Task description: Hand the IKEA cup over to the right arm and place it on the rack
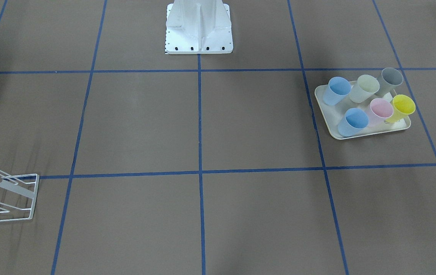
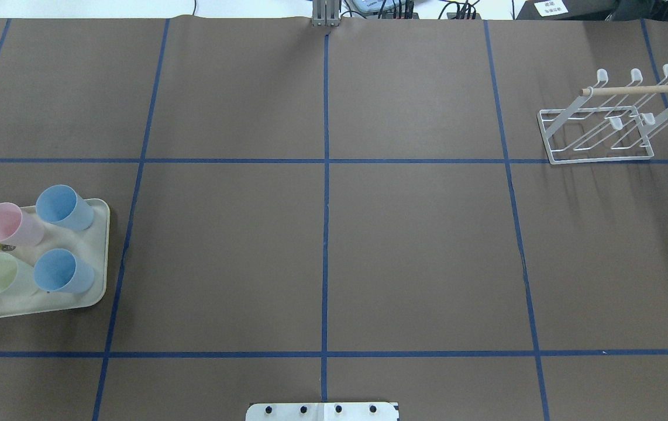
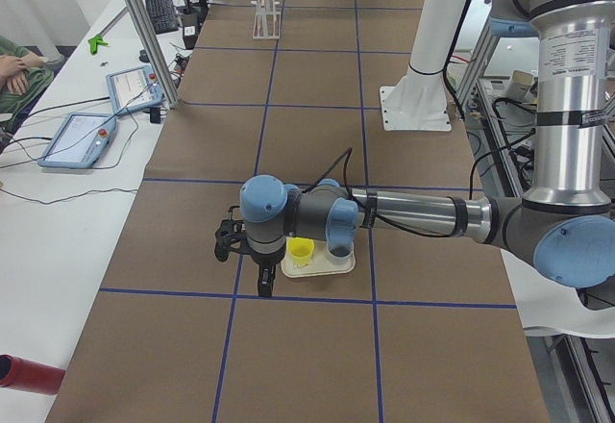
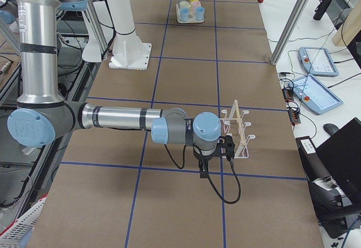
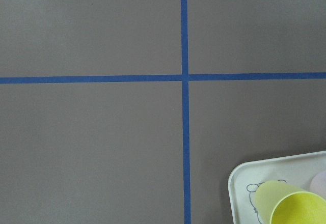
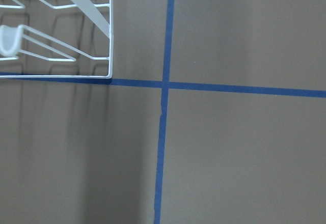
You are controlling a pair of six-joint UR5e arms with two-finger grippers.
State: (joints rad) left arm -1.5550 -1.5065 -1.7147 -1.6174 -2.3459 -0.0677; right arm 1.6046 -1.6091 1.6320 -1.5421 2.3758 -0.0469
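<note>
Pastel plastic IKEA cups (image 1: 364,88), six in all, are standing mouth-up on a cream tray (image 1: 334,112) at the right of the front-facing view. The white wire rack (image 1: 17,188) is sitting well apart from them at the lower left edge, partly cut off.

From overhead, the tray (image 2: 100,245) is lying at the left edge of the desk (image 2: 416,245), with the two blue cups (image 2: 64,271) nearest the middle. The rack (image 2: 568,110) is standing far off at the right, carrying its pale wooden dowel (image 2: 644,89).

In the left-side view the left arm (image 3: 413,216) is reaching high over the desk, and the left gripper (image 3: 264,284) is pointing down just beside the tray (image 3: 327,269) and the yellow cup (image 3: 302,251). I cannot tell how wide its jaws are standing.

In the right-side view the right arm (image 4: 118,118) is stretching out, and the right gripper (image 4: 203,169) is hanging near the rack (image 4: 240,129). Its opening cannot be judged either.

The left wrist camera is showing the yellow cup (image 5: 298,208) on the tray's corner (image 5: 239,183).

The right wrist camera is showing the rack's corner (image 6: 84,4) beside crossing blue tape (image 6: 165,84).
</note>
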